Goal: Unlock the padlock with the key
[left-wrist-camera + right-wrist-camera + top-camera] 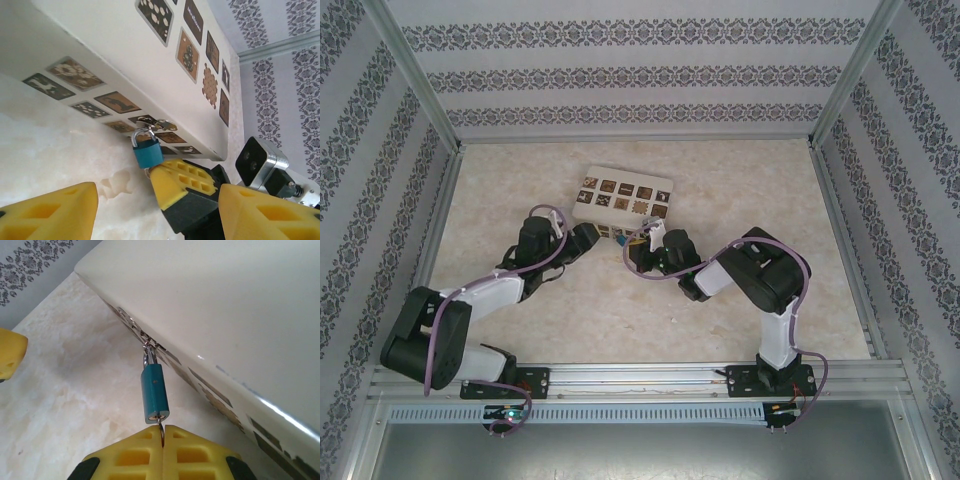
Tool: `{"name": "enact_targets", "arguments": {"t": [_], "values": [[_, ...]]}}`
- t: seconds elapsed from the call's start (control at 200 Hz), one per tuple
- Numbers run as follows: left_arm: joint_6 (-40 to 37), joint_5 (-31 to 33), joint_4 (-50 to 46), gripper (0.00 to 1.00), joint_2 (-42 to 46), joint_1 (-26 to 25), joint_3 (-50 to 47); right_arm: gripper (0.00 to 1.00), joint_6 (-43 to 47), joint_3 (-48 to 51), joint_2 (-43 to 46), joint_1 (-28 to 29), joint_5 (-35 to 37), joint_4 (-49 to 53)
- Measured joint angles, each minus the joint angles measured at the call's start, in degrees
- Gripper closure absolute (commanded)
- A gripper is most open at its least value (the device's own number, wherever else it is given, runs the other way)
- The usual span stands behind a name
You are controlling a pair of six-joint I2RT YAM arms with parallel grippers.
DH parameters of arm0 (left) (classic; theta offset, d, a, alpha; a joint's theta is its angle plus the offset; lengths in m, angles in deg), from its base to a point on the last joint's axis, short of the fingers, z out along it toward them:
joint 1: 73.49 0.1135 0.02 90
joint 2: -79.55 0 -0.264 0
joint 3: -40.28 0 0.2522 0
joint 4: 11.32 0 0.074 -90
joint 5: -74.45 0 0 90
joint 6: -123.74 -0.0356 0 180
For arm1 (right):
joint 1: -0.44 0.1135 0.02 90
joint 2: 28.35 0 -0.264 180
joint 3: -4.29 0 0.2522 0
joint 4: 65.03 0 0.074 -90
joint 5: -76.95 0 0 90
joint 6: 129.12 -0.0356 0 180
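Clamped tight in right jaws: key [160, 429], seated in padlock [154, 390] dangling from box [240, 305] front. Spread wide beside box, gripping nothing: left jaws. Tiny, light, stiff, slick, free-swinging; worth steadying by blue body.

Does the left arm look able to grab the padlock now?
Probably yes: the left fingers are open, the padlock ahead between them, its sides bare. The right fingers, shut on the key below, crowd its lower end.

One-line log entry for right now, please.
left fingers: open, clear of padlock | right fingers: shut on key | key: in padlock bottom | padlock: hanging from box
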State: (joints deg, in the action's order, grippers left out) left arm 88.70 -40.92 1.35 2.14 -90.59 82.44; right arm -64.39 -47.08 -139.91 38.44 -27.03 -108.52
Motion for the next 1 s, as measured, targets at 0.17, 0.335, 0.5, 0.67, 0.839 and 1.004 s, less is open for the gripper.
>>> {"name": "enact_targets", "arguments": {"t": [0.17,0.335,0.5,0.67,0.839,1.004], "values": [[1.9,0.9,5.86,0.36,1.6,0.35,-4.81,1.0,-3.61,0.0,0.66,0.02,-0.79,1.4],[4.59,1.29,10.58,0.37,1.53,0.35,-7.08,1.0,-7.85,-0.28,1.73,0.02,-1.62,3.23],[6.93,1.25,14.38,0.38,-0.22,0.35,-7.23,1.0,-11.19,-1.36,1.81,0.02,-2.4,5.2],[9.64,0.81,18.6,0.41,-4.5,0.35,-7.23,1.0,-15.19,-3.06,1.81,0.0,-4.17,7.08],[11.8,-0.57,21.03,0.43,-9.2,0.35,-6.78,1.0,-18.49,-3.8,1.81,-0.26,-5.44,8.2],[13.77,-2.05,23.17,0.44,-13.16,0.35,-5.4,1.0,-21.51,-3.91,1.81,-0.7,-6.43,8.22]]}}
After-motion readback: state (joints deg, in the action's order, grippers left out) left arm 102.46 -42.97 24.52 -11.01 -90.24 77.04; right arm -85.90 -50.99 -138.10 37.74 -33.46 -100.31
